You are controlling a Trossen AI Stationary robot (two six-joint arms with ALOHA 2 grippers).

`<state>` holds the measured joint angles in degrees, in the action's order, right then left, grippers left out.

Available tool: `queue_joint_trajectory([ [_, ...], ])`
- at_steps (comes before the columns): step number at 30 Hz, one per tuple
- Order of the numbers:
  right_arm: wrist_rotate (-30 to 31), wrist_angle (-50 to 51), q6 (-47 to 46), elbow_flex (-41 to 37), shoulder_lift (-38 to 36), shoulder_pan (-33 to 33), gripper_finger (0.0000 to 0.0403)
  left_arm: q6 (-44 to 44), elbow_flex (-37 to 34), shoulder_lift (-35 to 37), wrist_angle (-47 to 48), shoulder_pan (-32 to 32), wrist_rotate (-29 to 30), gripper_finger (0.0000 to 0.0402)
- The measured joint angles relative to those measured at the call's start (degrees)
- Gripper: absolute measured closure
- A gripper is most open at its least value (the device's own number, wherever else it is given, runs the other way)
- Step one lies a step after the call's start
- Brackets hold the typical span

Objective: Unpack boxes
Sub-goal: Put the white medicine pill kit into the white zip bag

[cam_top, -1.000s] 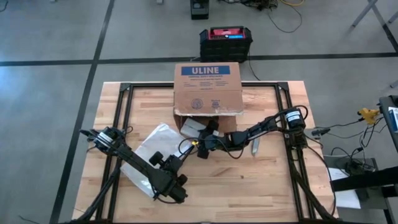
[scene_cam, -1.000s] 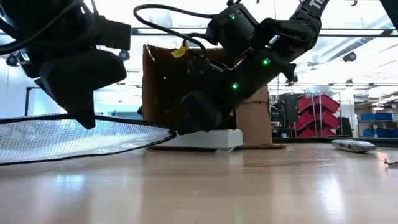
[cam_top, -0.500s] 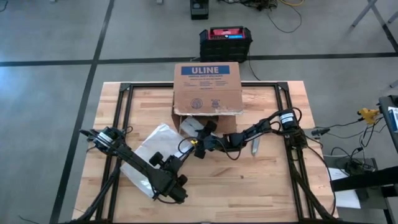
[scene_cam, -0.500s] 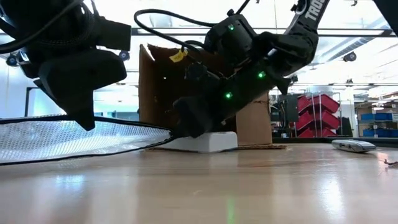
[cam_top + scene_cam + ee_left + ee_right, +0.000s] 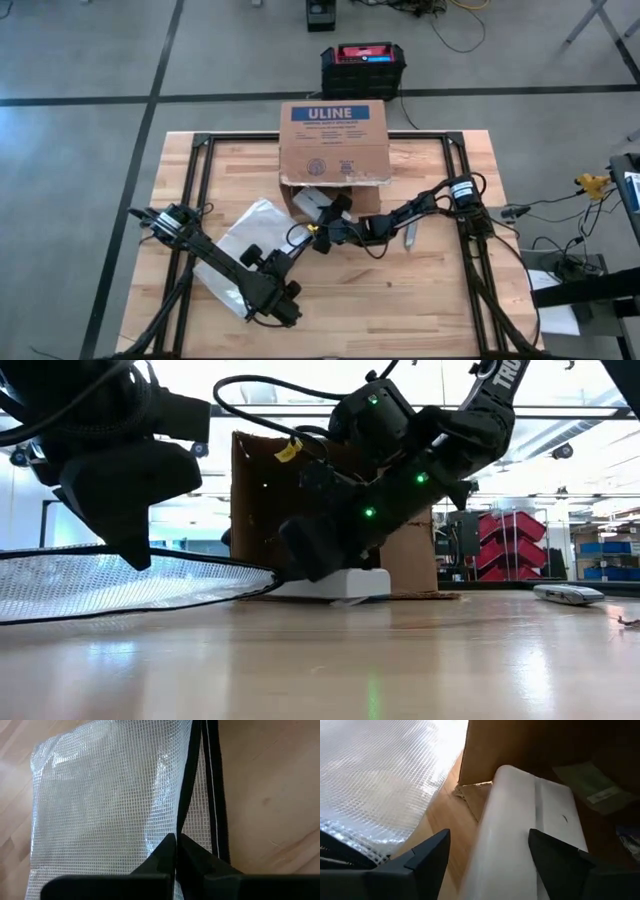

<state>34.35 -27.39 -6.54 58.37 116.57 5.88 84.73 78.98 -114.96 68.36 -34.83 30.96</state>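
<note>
Grey floor (image 5: 80, 60) w/ dark lines; red bins (image 5: 510, 535) behind; bright overhead light.

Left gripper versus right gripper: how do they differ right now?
The left gripper is shut over the clear mesh bag; the right gripper is open, one finger beside the white package, the other over it. The left sits near the table's front, the right at the cardboard box's opening. Both are low over the table.

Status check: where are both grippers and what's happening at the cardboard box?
Right gripper open over white packet at cardboard box mouth. Left gripper shut on mesh bag edge. Bag lies beside box opening.
</note>
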Motion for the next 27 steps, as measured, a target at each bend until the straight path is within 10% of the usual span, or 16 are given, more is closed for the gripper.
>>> queue_joint_trajectory([
  [27,3.02,-2.43,-6.23,0.52,3.00,0.36,0.0147,0.20,0.00,0.02,-0.13,0.00,-0.52,0.0401],
])
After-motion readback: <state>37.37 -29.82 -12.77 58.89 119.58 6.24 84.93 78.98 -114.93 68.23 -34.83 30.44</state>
